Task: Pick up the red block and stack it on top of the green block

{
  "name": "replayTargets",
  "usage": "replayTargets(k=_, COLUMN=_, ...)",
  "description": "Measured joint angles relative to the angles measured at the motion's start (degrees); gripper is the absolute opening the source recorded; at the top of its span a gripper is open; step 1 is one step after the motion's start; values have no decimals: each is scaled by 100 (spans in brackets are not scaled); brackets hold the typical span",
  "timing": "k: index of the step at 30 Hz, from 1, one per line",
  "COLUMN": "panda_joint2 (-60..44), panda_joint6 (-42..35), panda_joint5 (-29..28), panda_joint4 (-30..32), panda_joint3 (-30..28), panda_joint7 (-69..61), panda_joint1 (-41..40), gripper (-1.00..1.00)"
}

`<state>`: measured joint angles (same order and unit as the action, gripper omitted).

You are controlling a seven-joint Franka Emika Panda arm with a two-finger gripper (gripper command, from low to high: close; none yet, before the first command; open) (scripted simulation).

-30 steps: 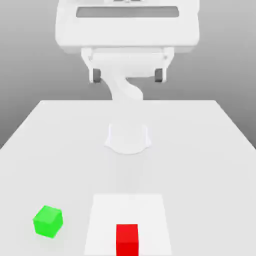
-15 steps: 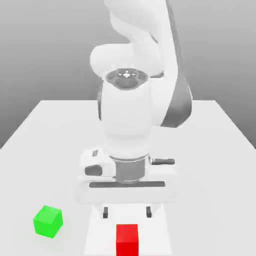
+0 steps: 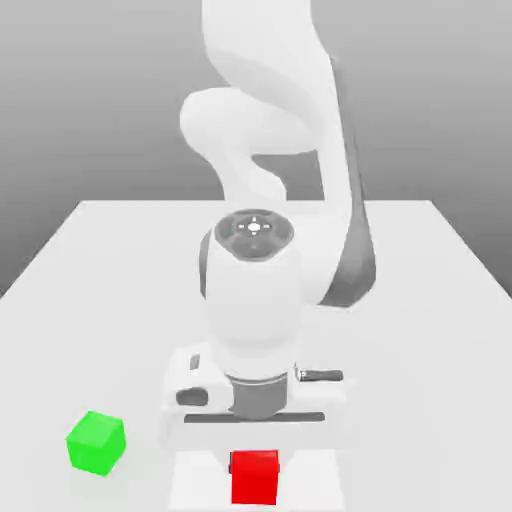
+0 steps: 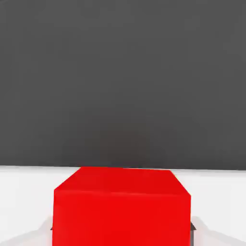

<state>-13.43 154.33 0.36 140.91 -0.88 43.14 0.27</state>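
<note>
Lowered gripper apparently clamps red block; green block apart.

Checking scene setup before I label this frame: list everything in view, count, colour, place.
red block: one, bright red, on the table's near edge at centre of the exterior view, directly under the pincer; also close up in the hand view.
green block: one, bright green, on the table toward the exterior view's left, apart from the red block.
table: one, white, flat, carries both blocks and the arm.
arm: one, white with grey, bent forward and down over the table.
pincer: one, white body, lowered onto the red block, shut on it.
</note>
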Motion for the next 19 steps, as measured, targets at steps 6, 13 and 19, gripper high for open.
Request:
replayTargets(k=6, panda_joint2=510, panda_joint6=-294, panda_joint5=-7, panda_joint4=222, panda_joint3=-567, panda_joint7=-648, panda_joint1=-681, gripper=-100)
replayTargets(k=13, panda_joint2=591, panda_joint6=-198, panda_joint5=281, panda_joint4=407, panda_joint3=-1009, panda_joint7=-1500, panda_joint1=-1462, gripper=-100)
replayTargets(k=19, panda_joint2=-82, panda_joint6=432, panda_joint5=601, panda_joint4=381, panda_joint3=-846, panda_joint7=-1752, panda_joint1=-1588, gripper=100)
